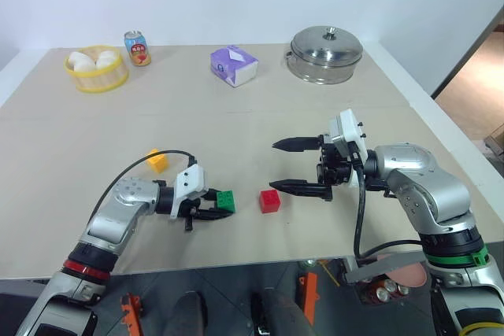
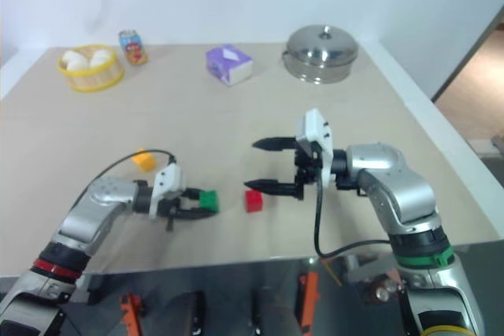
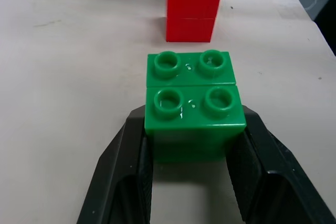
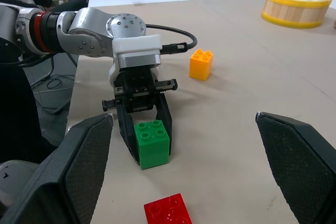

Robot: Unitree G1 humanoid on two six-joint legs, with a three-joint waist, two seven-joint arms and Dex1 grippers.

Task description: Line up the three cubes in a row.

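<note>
Glossy plastic green cube [image 3: 194, 114]

Both arms have smooth silver metal shells. The left arm [image 1: 118, 222] has a red ring with a black band near its lower part. The right arm [image 1: 417, 186] has a green ring there, and a yellow one lower. A white block sits on each wrist, with small dark screws. A thin black cable loops from each forearm to the wrist. The left gripper [image 1: 211, 212] and the right gripper [image 1: 293, 166] each have two black pointed fingers.
</note>
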